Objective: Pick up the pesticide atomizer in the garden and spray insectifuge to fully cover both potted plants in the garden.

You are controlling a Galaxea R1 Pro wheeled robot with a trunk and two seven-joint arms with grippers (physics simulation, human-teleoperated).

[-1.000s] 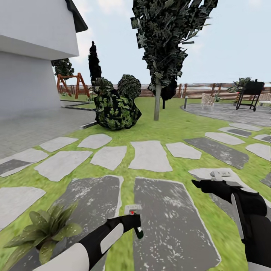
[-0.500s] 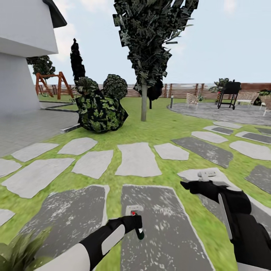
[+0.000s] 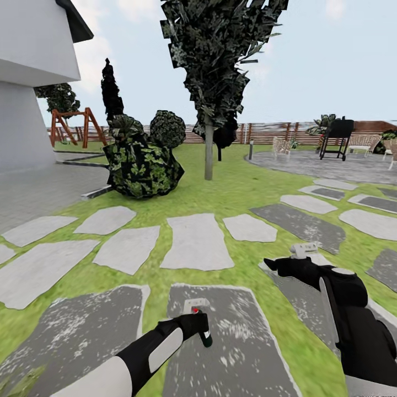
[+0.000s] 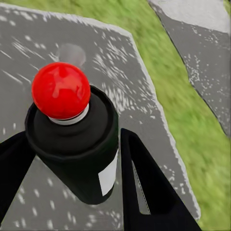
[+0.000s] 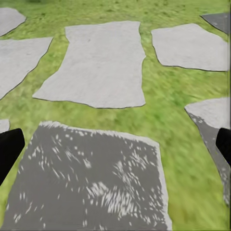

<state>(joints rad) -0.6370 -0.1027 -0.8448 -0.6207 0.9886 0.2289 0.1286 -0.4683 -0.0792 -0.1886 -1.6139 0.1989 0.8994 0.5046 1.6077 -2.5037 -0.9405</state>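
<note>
Left gripper: closed on the small dark green pesticide atomizer bottle, a black finger pressed to each flank; in the head view it sits at about 6 o'clock, low in the foreground.
Pesticide atomizer: held off the ground over a dark grey speckled paving slab; its white label band faces one finger, and a glossy red ball cap tops the pale collar.
Right gripper: at about 4 o'clock in the head view, empty; in the right wrist view its black fingers stand far apart at the picture's edges, so it is open.
Garden: green lawn with pale grey stepping slabs at the centre, a dark leafy shrub at 11 o'clock, a tall tree at 12 o'clock, a brown slat fence behind and a black grill at 2 o'clock.
Potted plants: I cannot make out a grey pot or a leaf rosette with any confidence; a green blur at the 7 o'clock corner is too vague to name.
Step in hand: judged as carrying the bottle towards a plant.
Doing it well: keep the grip firm and the bottle steady, bring a plant into the head view's centre, then aim the nozzle at the leaves and sweep across the whole rosette before moving to the other pot.
Risk: spraying with no plant ahead would wet only stone.
</note>
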